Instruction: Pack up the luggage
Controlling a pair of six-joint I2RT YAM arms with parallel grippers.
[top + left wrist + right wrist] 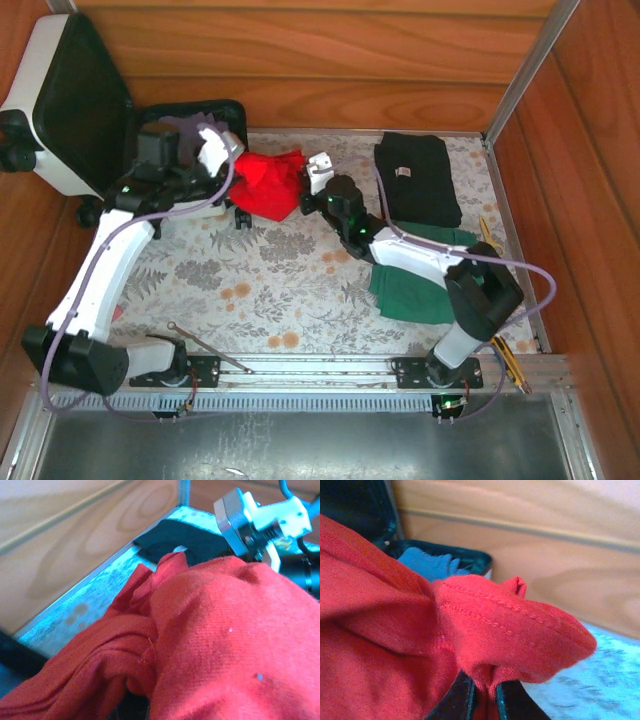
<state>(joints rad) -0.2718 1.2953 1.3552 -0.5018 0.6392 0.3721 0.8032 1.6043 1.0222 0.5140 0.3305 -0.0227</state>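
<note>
The luggage (60,110) is a white hard-shell suitcase lying open at the far left, lid upright, black lining showing. A red garment (272,182) hangs bunched between my two grippers, just right of the case. My left gripper (228,158) is shut on its left end; in the left wrist view the red garment (220,630) covers the fingers. My right gripper (312,186) is shut on the right end. In the right wrist view its black fingers (465,700) pinch a fold of the red garment (505,625). A light purple item (430,564) lies inside the luggage (472,562).
A folded black garment (418,178) lies at the back right, a green one (412,285) under the right arm. A yellow tool (505,345) lies along the right wall. A thin metal rod (210,347) rests near the front rail. Wooden walls enclose the patterned table (270,280).
</note>
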